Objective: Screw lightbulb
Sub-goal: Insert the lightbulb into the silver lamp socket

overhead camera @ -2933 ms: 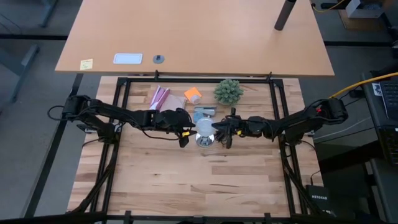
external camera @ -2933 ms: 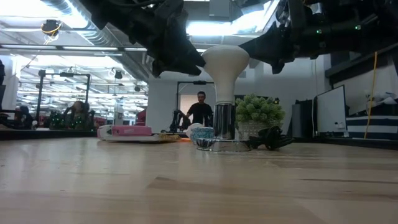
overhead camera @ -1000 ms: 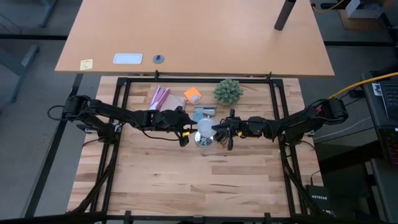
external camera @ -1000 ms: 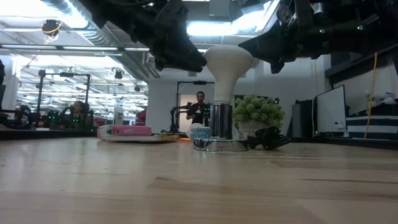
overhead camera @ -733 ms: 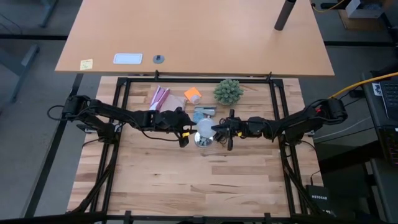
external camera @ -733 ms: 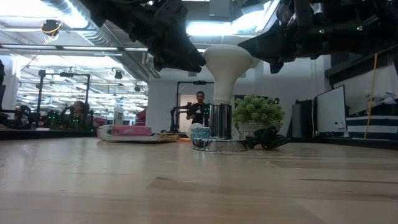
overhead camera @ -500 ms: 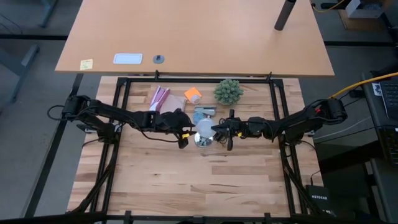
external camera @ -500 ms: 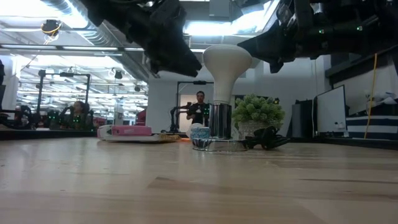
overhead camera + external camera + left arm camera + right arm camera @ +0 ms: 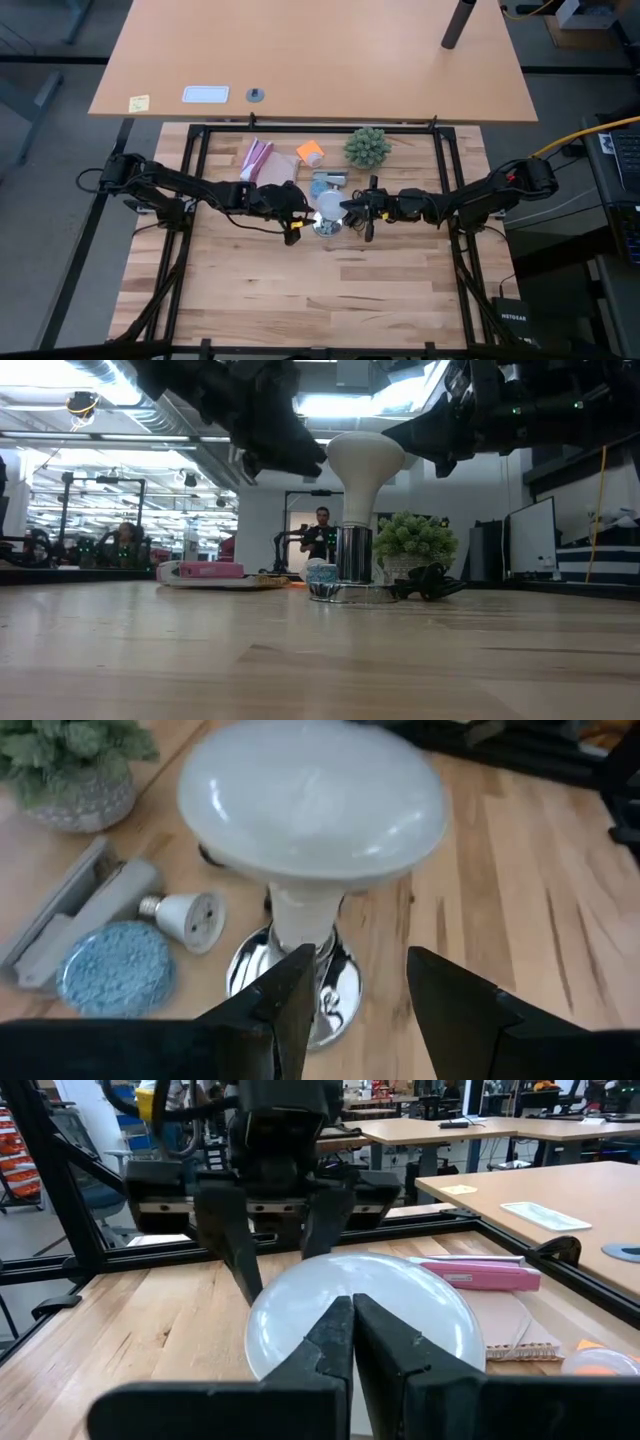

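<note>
The lightbulb (image 9: pixel 365 465) stands upright in the shiny silver socket base (image 9: pixel 352 588), near the middle of the wooden table (image 9: pixel 320 300). Its white round top points up and its thin neck goes down into the base.

On the left, the left arm reaches in from the table's left edge. The left gripper (image 9: pixel 293 212) hangs just beside the bulb's left side. Its two dark fingers (image 9: pixel 275 1010) are spread apart, and they do not touch the bulb; in the left wrist view the bulb's neck shows in the gap beyond them.

Behind the bulb, from left to right, lie a pink flat box (image 9: pixel 256 156), an orange thing (image 9: pixel 310 152), a small spare bulb (image 9: pixel 190 917) beside a round blue lid (image 9: pixel 116 966), and a green spiky ball plant (image 9: pixel 367 146) in a pot.

On the right, the right arm comes in from the table's right edge. The right gripper (image 9: pixel 352 209) is up close to the bulb's right side. Its fingers (image 9: pixel 330 1350) are pressed together with nothing between them.

Far off in the room, a person (image 9: pixel 321 536) stands behind the table.
</note>
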Motion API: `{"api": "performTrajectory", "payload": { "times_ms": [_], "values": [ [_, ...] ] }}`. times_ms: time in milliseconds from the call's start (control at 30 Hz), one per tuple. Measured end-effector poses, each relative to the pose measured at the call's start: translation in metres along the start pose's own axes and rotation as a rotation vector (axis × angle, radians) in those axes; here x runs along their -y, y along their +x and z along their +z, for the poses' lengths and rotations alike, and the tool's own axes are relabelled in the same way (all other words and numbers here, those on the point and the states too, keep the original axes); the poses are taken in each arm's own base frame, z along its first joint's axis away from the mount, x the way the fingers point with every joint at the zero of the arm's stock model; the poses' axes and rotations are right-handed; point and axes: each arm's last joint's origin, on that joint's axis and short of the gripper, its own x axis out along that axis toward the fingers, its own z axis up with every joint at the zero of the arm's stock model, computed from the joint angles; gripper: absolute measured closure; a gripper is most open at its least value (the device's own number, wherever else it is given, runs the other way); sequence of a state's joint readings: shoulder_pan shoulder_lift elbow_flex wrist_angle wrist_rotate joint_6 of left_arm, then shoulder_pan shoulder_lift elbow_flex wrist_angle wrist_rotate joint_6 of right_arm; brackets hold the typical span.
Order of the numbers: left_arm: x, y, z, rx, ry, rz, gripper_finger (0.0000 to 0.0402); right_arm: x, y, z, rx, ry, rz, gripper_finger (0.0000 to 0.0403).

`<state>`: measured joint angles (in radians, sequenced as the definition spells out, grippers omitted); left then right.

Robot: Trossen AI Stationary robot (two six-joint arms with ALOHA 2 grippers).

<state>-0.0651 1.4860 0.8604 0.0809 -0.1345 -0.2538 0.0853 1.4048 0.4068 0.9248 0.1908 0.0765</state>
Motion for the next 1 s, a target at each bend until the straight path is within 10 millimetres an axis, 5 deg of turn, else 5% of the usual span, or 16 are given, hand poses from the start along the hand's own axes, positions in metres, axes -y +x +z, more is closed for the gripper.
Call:
{"api": "performTrajectory", "payload": {
  "times_ms": [567, 1000],
  "values": [
    [0.02, -0.015, 0.015, 0.143, 0.017, -0.115, 0.0251, 0.0, 0.0, 0.0, -0.005, -0.001, 0.0, 0.0386],
    [0.01, -0.013, 0.015, 0.133, -0.009, -0.046, 0.0251, -0.001, 0.0, 0.0, -0.007, 0.018, 0.025, 0.0386]
  ]
}}
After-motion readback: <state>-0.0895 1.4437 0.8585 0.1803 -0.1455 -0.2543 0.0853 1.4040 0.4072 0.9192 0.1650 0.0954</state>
